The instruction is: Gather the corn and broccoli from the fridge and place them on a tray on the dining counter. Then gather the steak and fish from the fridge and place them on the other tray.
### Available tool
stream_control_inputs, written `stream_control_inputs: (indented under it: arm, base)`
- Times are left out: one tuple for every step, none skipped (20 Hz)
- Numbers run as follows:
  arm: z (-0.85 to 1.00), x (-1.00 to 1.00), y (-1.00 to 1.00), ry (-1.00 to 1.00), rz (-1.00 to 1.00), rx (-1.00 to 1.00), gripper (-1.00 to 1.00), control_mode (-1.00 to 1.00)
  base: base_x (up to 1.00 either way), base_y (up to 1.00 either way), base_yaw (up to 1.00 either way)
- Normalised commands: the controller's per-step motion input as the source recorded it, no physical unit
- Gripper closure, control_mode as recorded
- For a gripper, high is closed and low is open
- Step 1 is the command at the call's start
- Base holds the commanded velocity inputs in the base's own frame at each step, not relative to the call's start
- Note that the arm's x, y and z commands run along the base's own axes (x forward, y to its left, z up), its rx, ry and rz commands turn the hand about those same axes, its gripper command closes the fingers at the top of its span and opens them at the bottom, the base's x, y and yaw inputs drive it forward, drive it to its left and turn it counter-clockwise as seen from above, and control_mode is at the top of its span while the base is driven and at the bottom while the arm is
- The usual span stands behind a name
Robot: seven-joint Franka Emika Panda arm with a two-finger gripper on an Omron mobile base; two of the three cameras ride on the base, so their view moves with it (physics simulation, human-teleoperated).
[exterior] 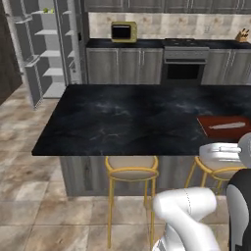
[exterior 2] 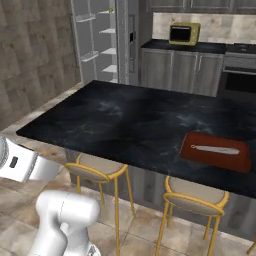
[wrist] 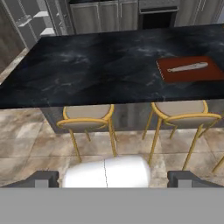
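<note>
The gripper [wrist: 112, 177] is wide open. Its two dark tips sit far apart at the bottom of the hand view, and it holds nothing and touches nothing. It hangs in the air over the tile floor [wrist: 35, 151], on the near side of the stools.

The arm [exterior: 188, 215] is folded low in front of the counter, with its white elbow bent and the hand looking forward and a bit down.

Just ahead stand two stools [wrist: 87, 118] with yellow legs and tan seats. They are tucked under the near edge of the counter [exterior: 127, 117]. There is open floor between the gripper and the stools.

The counter is long and black with thin white lines. Most of its top is bare. Near its right end lies a red-brown tray [exterior 2: 216, 150], with a pale long knife [exterior 2: 215, 149] lying flat on it. The tray sits close to the near edge.

Far back on the left, the fridge [exterior: 46, 49] stands with its door open. Its pale shelves show. A small green and yellow thing [exterior: 48, 10] sits on the top shelf, too small to tell what it is.

Behind the counter is a row of grey cabinets with an oven [exterior: 185, 66] and a yellow microwave [exterior: 123, 31].
</note>
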Motion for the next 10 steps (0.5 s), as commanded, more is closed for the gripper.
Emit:
stream_control_inputs:
  arm:
    - [0.00, 0.00, 0.00, 0.00, 0.00, 0.00, -1.00, 1.00]
    - [0.00, 0.00, 0.00, 0.00, 0.00, 0.00, -1.00, 1.00]
    - [0.00, 0.00, 0.00, 0.00, 0.00, 0.00, -1.00, 1.00]
    - [0.00, 0.00, 0.00, 0.00, 0.00, 0.00, -1.00, 1.00]
    - [0.00, 0.00, 0.00, 0.00, 0.00, 0.00, -1.00, 1.00]
    - [0.00, 0.00, 0.00, 0.00, 0.00, 0.00, -1.00, 1.00]
    - [0.00, 0.00, 0.00, 0.00, 0.00, 0.00, -1.00, 1.00]
    - [0.00, 0.00, 0.00, 0.00, 0.00, 0.00, -1.00, 1.00]
    - [0.00, 0.00, 0.00, 0.00, 0.00, 0.00, -1.00, 1.00]
    - [0.00, 0.00, 0.00, 0.00, 0.00, 0.00, -1.00, 1.00]
  base:
    - [0.36, 1.00, -0.04]
    - [0.34, 1.00, 0.00]
    - [0.24, 1.00, 0.00]
    - [0.29, 1.00, 0.00]
    - [0.30, 1.00, 0.00]
    - [0.18, 1.00, 0.00]
    - [0.01, 1.00, 0.01]
    - [0.02, 1.00, 0.00]
    - [0.06, 1.00, 0.00]
    - [0.22, 1.00, 0.00]
